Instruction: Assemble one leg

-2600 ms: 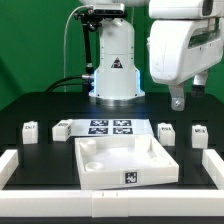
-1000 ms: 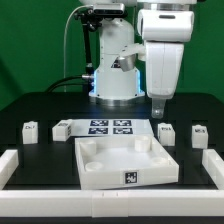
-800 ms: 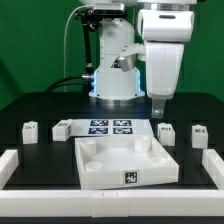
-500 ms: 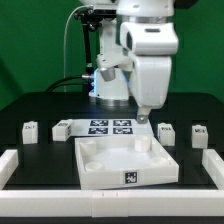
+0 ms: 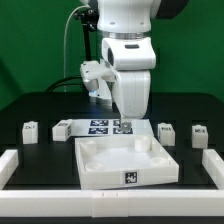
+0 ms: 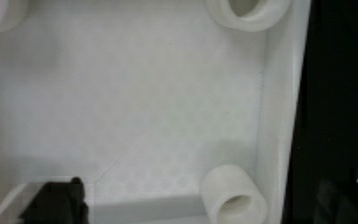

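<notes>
Two small white legs with marker tags stand at the exterior view's left [image 5: 31, 130] [image 5: 62, 128] and two at its right [image 5: 164, 131] [image 5: 198, 134], all on the black table. My gripper [image 5: 125, 121] hangs over the far rim of the large white tray-like panel [image 5: 95, 172], holds nothing, and is apart from every leg. The wrist view looks down into the panel's floor [image 6: 140, 100], with a round corner post [image 6: 238, 197] and one dark finger [image 6: 55, 203] showing clearly. The other finger shows dimly at the lower right, so the open jaw gap shows.
The marker board [image 5: 104, 126] lies just behind the panel, partly under the arm. A white raised border [image 5: 12, 165] frames the table at the front and sides. The robot's base [image 5: 98, 80] stands at the back.
The arm has swung from the exterior view's right, above the right-hand legs, to the middle and lower, and now hangs over the panel's far rim. The legs and panel have not moved.
</notes>
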{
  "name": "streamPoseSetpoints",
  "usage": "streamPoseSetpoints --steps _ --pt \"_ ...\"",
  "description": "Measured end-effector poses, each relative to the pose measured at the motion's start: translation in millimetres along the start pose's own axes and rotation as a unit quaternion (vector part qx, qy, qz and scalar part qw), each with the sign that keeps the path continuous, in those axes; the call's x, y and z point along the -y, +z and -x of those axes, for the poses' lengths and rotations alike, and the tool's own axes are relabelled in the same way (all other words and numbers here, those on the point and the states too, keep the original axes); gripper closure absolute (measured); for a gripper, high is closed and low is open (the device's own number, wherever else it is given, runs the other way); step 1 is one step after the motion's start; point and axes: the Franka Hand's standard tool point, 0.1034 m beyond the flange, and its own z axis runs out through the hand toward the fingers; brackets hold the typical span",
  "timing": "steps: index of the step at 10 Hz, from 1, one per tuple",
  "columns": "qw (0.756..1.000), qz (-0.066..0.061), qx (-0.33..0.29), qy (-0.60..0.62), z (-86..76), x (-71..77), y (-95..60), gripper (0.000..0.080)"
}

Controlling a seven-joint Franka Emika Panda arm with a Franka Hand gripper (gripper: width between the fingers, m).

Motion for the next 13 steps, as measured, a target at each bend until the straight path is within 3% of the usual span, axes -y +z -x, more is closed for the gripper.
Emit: streamPoseSetpoints --steps 1,4,8,12,13 --pt "1.0 -0.003 -0.001 -0.003 0.6 3.7 3.3 0.015" --pt "0.999 -0.038 -0.014 -0.004 -1.9 43.6 38.3 0.015" --pt "0.998 -0.058 -0.024 -0.005 -7.2 47.9 64.7 0.015" --pt "0.998 -0.065 -0.027 -0.005 -7.5 50.5 72.0 0.015" --pt "0.998 -0.064 -0.026 -0.002 -7.3 49.9 70.9 0.0285"
